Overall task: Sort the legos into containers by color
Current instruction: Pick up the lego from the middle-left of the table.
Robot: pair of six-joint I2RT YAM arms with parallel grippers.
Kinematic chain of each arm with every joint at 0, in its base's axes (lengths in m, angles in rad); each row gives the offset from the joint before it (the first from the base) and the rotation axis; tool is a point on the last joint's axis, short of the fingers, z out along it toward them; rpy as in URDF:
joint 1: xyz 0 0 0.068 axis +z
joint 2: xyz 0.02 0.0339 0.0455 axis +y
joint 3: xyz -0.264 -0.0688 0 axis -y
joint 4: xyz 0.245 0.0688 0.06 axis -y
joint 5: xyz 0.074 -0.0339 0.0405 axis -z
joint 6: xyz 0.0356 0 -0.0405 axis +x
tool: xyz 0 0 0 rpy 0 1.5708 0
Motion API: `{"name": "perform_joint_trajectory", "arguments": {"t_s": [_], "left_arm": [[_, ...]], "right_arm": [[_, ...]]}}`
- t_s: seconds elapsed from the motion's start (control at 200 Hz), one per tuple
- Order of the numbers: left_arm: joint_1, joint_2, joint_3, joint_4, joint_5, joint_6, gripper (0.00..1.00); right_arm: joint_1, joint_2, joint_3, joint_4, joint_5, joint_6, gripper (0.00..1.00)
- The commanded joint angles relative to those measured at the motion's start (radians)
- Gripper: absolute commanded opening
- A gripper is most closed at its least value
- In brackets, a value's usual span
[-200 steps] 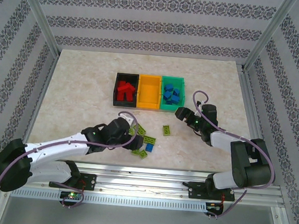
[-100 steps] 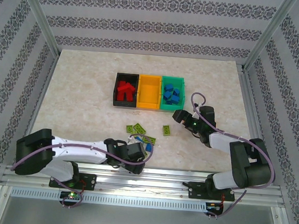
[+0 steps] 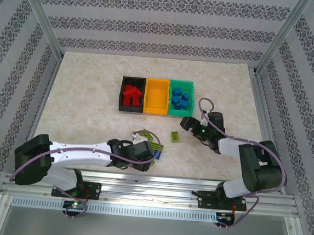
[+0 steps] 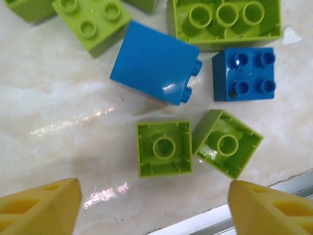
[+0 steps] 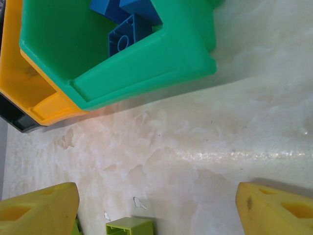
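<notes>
Jaws wide apart on both arms, nothing gripped.

For the left jaws: yellow fingertips (image 4: 39, 205) at the two lower corners of the left wrist view, low over the surface (image 4: 73, 127) near its front edge, above a loose cluster of legos (image 3: 154, 145). Just ahead, in the span between the tips: two lime green bricks (image 4: 164, 148), hollow side up and close together, the right-hand one turned askew. Farther ahead: a blue brick (image 4: 154, 63) on its side, a second blue brick (image 4: 243, 73) studs up just beside it, a longer lime brick (image 4: 225, 22) upside down above that, and another lime brick (image 4: 90, 22) studs up at the top left.

For the right jaws: fingertips (image 5: 39, 210) likewise far apart, over bare surface just in front of the green bin (image 5: 161, 58), with one lone lime brick (image 5: 129, 226) at the bottom edge of the right wrist view.

From above, three containers side by side at mid-surface: black bin (image 3: 122, 92) on the left with red bricks (image 3: 130, 95), orange-yellow bin (image 3: 156, 98) in the middle, green bin on the right with blue bricks (image 3: 180, 101).
</notes>
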Motion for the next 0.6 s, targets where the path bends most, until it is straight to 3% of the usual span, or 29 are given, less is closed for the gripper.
{"name": "perform_joint_trajectory", "arguments": {"t_s": [0.0,0.205,0.39,0.595], "left_arm": [[0.006,0.043,0.093,0.005,-0.002,0.043,0.73],[0.006,0.221,0.292,-0.1,0.076,0.139,0.62],[0.007,0.312,0.351,-0.149,0.083,0.155,0.6],[0.023,0.364,0.345,-0.096,0.097,0.156,0.61]], "right_arm": [[0.013,-0.01,0.022,-0.003,-0.002,-0.006,0.84],[0.013,-0.01,0.025,-0.005,-0.003,-0.006,0.84],[0.007,-0.02,0.025,-0.01,-0.002,-0.009,0.84],[0.007,-0.023,0.025,-0.011,-0.004,-0.007,0.84]]}}
